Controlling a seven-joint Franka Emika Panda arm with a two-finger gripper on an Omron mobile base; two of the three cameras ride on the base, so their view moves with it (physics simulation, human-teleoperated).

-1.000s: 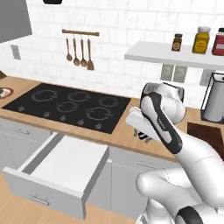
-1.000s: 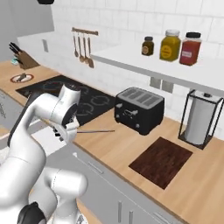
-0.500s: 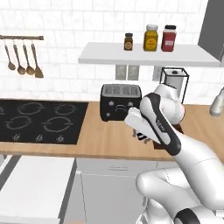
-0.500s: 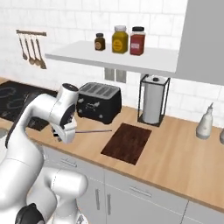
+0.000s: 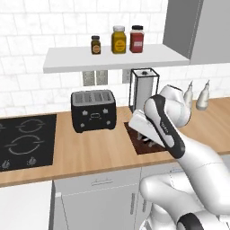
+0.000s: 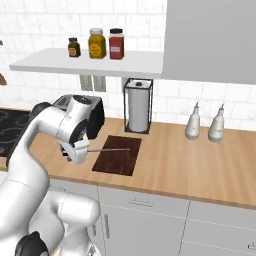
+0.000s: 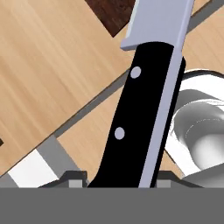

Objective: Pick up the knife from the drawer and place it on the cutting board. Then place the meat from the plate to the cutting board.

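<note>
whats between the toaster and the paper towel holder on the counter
Bare wooden counter; nothing stands between the toaster and the paper towel holder in the left base view. The cutting board lies in front of that gap.

White tiled wall (image 6: 45,25) behind a light wooden counter (image 6: 190,165). Pale grey shelf (image 5: 112,58) on the wall carries three jars (image 5: 119,39). Grey upper cabinet (image 6: 210,40) at right. Grey base cabinets (image 6: 145,225) with slim bar handles below. Black hob (image 5: 22,143) set into the counter at left. Even, diffuse lighting.

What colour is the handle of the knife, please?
Black, with two small silver rivets; the knife shows best in the hand view.
</note>
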